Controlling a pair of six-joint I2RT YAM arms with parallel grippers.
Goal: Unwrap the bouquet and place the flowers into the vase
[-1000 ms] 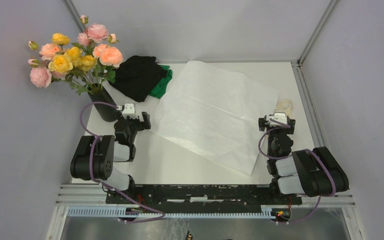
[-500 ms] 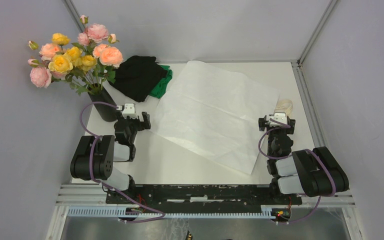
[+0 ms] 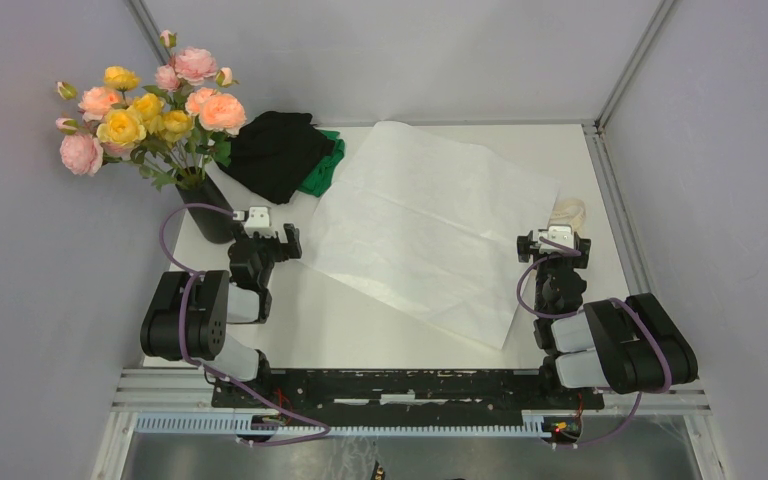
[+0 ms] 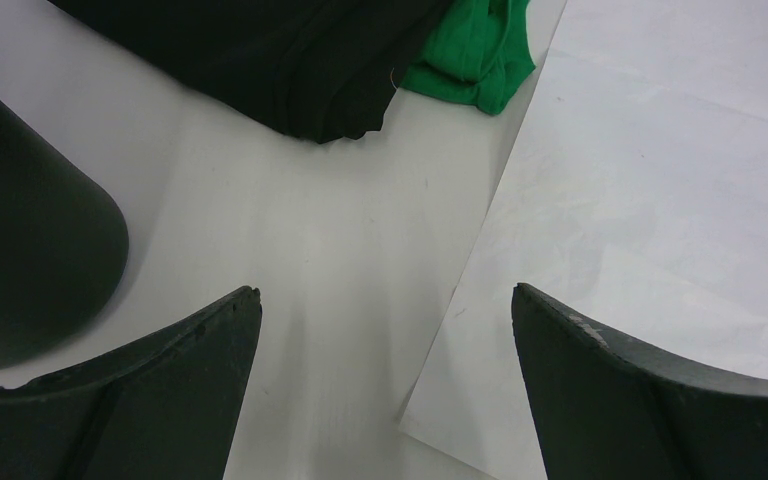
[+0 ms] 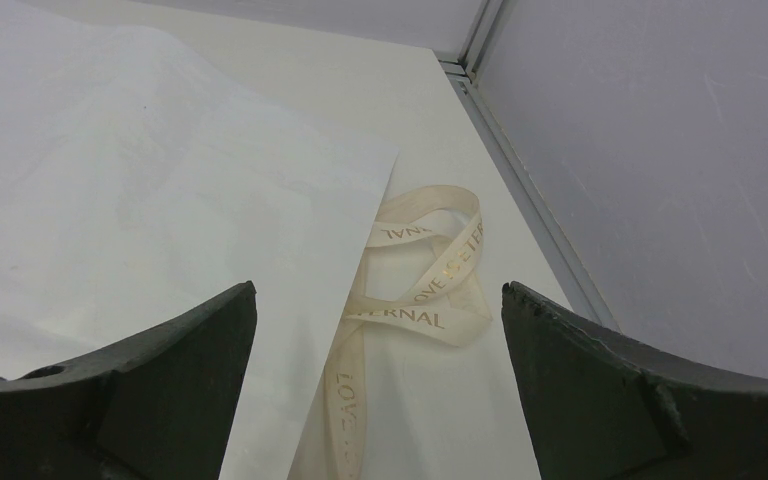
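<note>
Top external: one vase [image 3: 210, 215], one paper sheet [image 3: 430, 225], one ribbon [image 3: 568, 212]; both jaws wide open, empty.

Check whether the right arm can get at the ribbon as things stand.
Probably yes. The ribbon lies loose right ahead of the open right pincer, with only the edge of the paper sheet over part of it.

Robotics lab test cell: white table [image 3: 360, 320], grey panel walls [image 3: 410, 50], aluminium frame rails [image 3: 637, 60].
</note>
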